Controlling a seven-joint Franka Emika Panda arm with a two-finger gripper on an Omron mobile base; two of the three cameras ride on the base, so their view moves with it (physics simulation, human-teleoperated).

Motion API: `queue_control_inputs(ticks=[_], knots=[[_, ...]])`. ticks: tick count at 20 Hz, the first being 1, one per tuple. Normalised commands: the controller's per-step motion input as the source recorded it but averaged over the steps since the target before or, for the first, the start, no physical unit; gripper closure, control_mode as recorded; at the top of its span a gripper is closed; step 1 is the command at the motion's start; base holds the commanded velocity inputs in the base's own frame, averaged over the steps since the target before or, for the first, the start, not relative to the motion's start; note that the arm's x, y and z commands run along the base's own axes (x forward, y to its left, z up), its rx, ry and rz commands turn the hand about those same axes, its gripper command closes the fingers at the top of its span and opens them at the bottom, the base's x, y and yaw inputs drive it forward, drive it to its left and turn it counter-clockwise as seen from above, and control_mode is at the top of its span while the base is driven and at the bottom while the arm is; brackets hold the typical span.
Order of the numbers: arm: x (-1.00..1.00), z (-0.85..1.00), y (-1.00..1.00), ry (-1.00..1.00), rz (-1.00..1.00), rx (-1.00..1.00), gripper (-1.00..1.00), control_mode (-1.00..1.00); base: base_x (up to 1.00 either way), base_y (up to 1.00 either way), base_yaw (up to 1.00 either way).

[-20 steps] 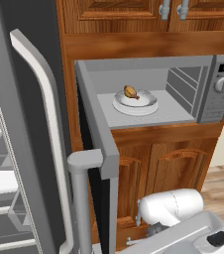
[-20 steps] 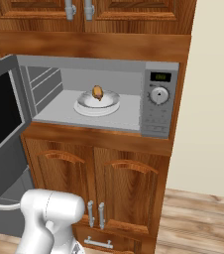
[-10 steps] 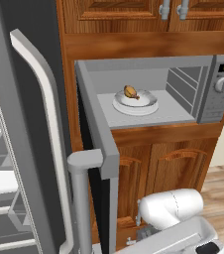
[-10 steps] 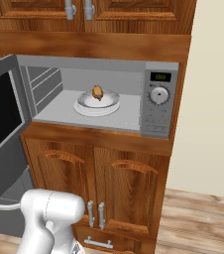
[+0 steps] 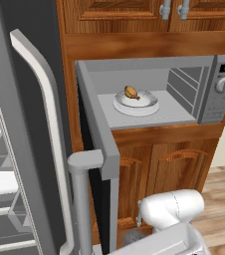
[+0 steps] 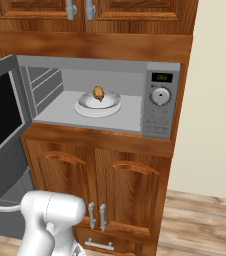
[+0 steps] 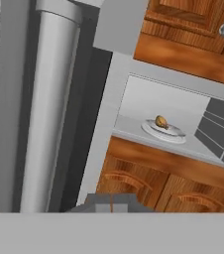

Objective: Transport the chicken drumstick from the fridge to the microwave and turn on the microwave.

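Resting: chicken drumstick (image 5: 131,92) on plate (image 5: 136,103) | microwave (image 6: 160,100) (door open)

One chicken drumstick (image 5: 131,92), one plate (image 5: 136,103), one microwave (image 6: 157,75), one fridge (image 5: 30,74).

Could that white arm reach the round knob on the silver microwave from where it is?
Probably yes: the round knob sits on the silver microwave's front panel, and its open dark-glass door swings off to the other side, leaving that panel unobstructed.
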Motion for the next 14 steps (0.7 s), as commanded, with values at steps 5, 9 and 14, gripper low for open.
queue_control_inputs(ticks=[5, 9, 14], knots=[[0.00, -0.02, 0.28, -0.04, 0.00, 0.00, 1.00, -1.00, 0.00, 0.00, 0.00], [0.00, -0.03, 0.25, -0.05, 0.00, 0.00, 1.00, -1.00, 0.00, 0.00, 0.00], [0.01, -0.08, 0.25, -0.03, 0.00, 0.00, 1.00, -1.00, 0.00, 0.00, 0.00]])
